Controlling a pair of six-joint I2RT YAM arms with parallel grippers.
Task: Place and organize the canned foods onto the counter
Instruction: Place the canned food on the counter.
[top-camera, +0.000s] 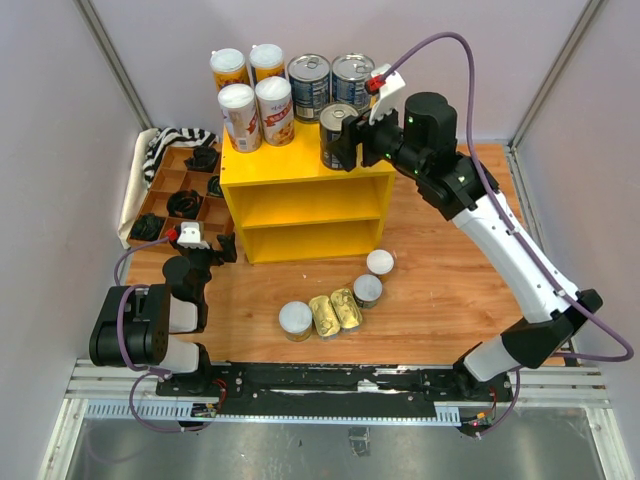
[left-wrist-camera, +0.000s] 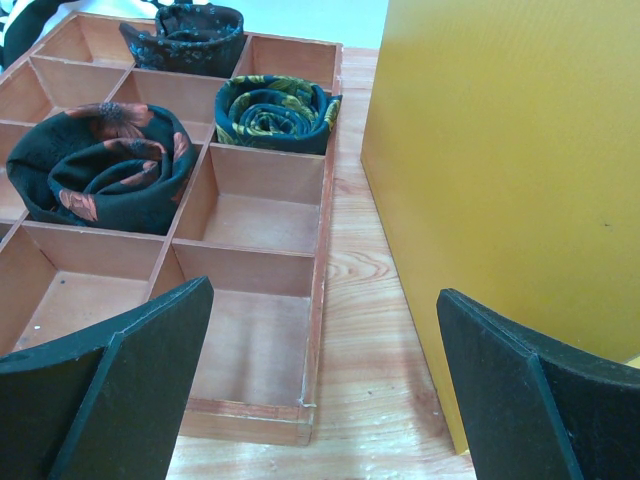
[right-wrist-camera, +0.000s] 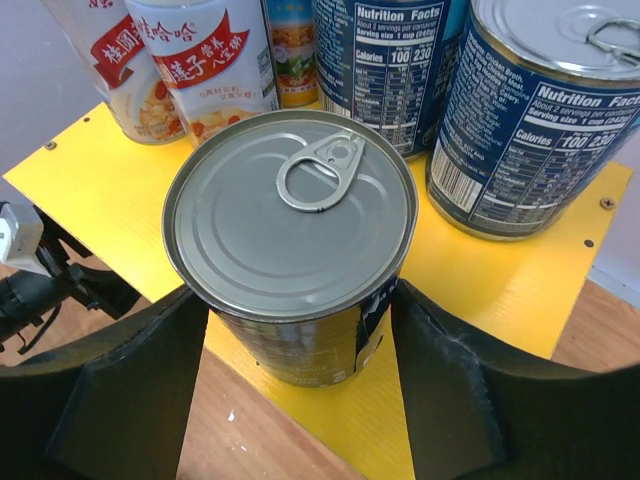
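On top of the yellow counter stood seven of the twelve canned foods: four tall white-lidded cylinders clustered at its back left, two silver-topped dark-labelled cans side by side at its back right, and a third silver-topped can at its front right corner. On the wooden table in front of the counter were five more: three short cans, two white-lidded and one silver-topped, and two flat gold-topped tins. Every round can was upright, long axis vertical and lid up. The two gold tins lay flat and touching, between two of the short cans, their long sides running roughly toward the counter. The corner can's pull ring sat on the side of its lid facing the two cans behind it. The right gripper reached over the counter's right end, with one finger close against each side of that corner can. Whether the fingers actually pressed on it could not be told. To the left of the counter lay a brown divided tray; the left wrist view showed three rolled dark patterned cloths, each in its own compartment. The left gripper hung low near the counter's front left corner, fingers spread wide and holding nothing.
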